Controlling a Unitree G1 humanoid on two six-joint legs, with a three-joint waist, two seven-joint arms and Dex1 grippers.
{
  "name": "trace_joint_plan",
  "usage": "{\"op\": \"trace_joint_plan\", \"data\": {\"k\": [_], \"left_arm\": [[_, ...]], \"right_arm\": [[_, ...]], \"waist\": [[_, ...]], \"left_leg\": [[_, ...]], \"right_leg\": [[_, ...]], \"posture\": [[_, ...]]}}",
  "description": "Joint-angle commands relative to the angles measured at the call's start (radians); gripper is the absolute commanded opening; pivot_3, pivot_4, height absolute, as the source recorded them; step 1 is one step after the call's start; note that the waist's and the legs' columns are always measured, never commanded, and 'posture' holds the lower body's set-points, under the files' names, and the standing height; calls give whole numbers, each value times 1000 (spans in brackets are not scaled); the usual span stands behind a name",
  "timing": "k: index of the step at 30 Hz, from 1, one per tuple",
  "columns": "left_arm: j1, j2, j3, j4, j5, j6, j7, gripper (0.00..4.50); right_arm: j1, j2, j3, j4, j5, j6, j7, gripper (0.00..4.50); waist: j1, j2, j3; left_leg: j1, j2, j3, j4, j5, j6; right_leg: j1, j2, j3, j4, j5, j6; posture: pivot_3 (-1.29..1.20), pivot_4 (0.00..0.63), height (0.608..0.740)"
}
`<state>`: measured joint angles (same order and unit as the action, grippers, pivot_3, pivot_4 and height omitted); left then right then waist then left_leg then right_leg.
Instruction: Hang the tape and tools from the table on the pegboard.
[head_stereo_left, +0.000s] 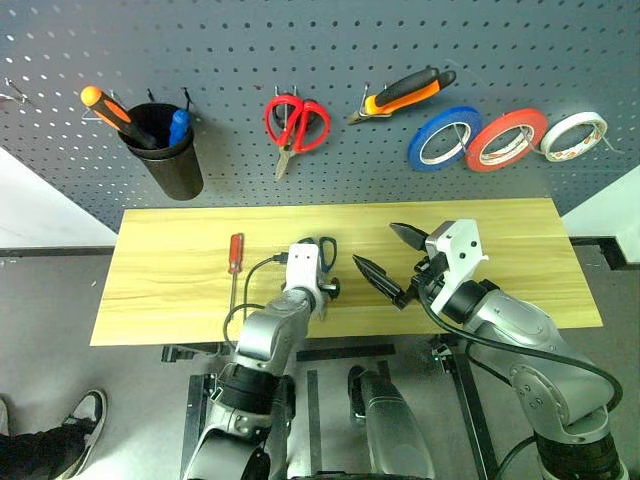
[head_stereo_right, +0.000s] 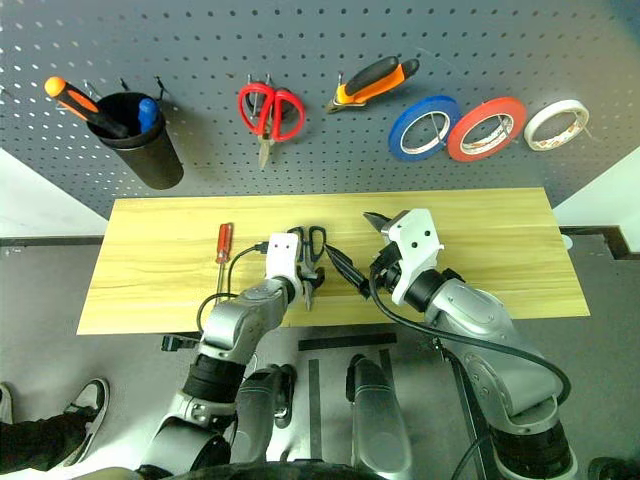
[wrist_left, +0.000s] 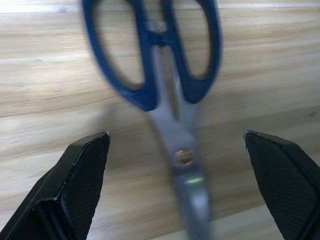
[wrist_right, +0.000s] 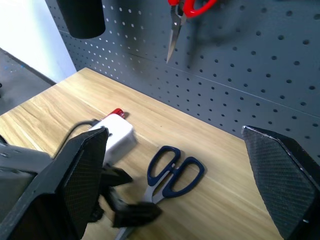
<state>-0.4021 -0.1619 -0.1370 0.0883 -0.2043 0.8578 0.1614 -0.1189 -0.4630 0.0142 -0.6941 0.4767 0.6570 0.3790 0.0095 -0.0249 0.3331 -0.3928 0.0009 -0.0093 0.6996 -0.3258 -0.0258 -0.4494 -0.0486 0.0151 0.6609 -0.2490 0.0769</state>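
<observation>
Dark blue-handled steel scissors (wrist_left: 185, 156) lie flat on the table (head_stereo_left: 170, 280), handles toward the pegboard (head_stereo_left: 330, 40). My left gripper (wrist_left: 175, 135) is open and low over them, a finger on each side of the blades near the pivot. My right gripper (head_stereo_left: 392, 258) hovers open just to the right, higher and held level. A small red-handled screwdriver (head_stereo_left: 235, 252) lies on the table to the left. The red tape (head_stereo_left: 507, 140) and the orange-and-black pliers (head_stereo_left: 405, 93) hang on the pegboard.
On the pegboard, a black cup (head_stereo_left: 168, 150) holds an orange-handled screwdriver (head_stereo_left: 112, 112). Red-handled scissors (head_stereo_left: 293, 125) hang beside it. A blue ring (head_stereo_left: 443, 137) and a white ring (head_stereo_left: 573, 135) flank the red tape. A person's shoe (head_stereo_left: 78, 420) shows on the floor.
</observation>
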Motion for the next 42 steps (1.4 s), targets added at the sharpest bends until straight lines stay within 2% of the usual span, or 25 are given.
{"op": "trace_joint_plan", "data": {"k": [1, 7, 15, 19, 22, 23, 28, 37, 42], "left_arm": [[13, -63, 0, 59, 18, -33, 14, 4500], [-2, -79, 4, 107, 38, -23, 30, 4500], [16, -48, 12, 111, 81, -38, 54, 4500], [-6, -40, 43, 158, 126, 25, 125, 4500], [-12, -42, 55, 177, 146, 7, 150, 3940], [-16, -43, 49, 191, 154, 9, 152, 3613], [-15, -60, 39, 228, 198, 0, 191, 3613], [-2, -81, 42, 260, 193, -7, 196, 3613], [7, -94, 36, 265, 186, 0, 198, 3613]], "right_arm": [[4, 2, -8, -59, 9, 3, -7, 4472], [8, -2, -17, -72, 4, 12, -21, 4472], [16, -2, -13, -76, -6, 9, -37, 4472], [18, 1, -9, -82, -6, 9, -47, 4472], [23, 2, -10, -91, -4, 11, -54, 4500], [25, 2, -9, -95, -3, 13, -57, 4500], [28, 2, -8, -109, -2, 22, -71, 4500], [30, -5, -19, -125, 14, 46, -78, 4500], [121, -147, -19, -188, 87, 141, 36, 4500]], "waist": [[0, 0, 0], [-5, 0, 0], [-11, 0, 0], [-21, 0, 0], [-26, 0, 0], [-25, 0, 0], [-26, 0, 0], [-26, 0, 0], [-24, 0, 0]], "left_leg": [[0, 0, 0, 0, 0, 0], [1, 0, 0, -1, 0, 1], [2, 0, -1, -1, -1, 2], [2, 0, -2, -1, -1, 2], [3, 1, -2, -2, -1, 2], [3, 1, -2, -2, -1, 2], [3, 1, -2, -2, -1, 2], [4, 1, -2, -2, -1, 2], [4, 1, -3, -2, -2, 2]], "right_leg": [[0, 0, 0, 0, 0, 0], [2, 0, 0, -2, 0, 0], [6, 0, -1, -7, 1, 3], [6, 0, -1, -8, 1, 3], [7, 0, -1, -8, 1, 3], [7, 0, -1, -8, 1, 3], [7, 1, -1, -9, 1, 4], [8, 0, -1, -10, 2, 4], [10, 0, -2, -13, 2, 5]], "posture": [[17, 345, 740], [12, 347, 740], [17, 347, 740], [15, 349, 740], [12, 351, 740], [8, 351, 740], [-3, 352, 740], [-13, 354, 740], [-23, 362, 740]]}}
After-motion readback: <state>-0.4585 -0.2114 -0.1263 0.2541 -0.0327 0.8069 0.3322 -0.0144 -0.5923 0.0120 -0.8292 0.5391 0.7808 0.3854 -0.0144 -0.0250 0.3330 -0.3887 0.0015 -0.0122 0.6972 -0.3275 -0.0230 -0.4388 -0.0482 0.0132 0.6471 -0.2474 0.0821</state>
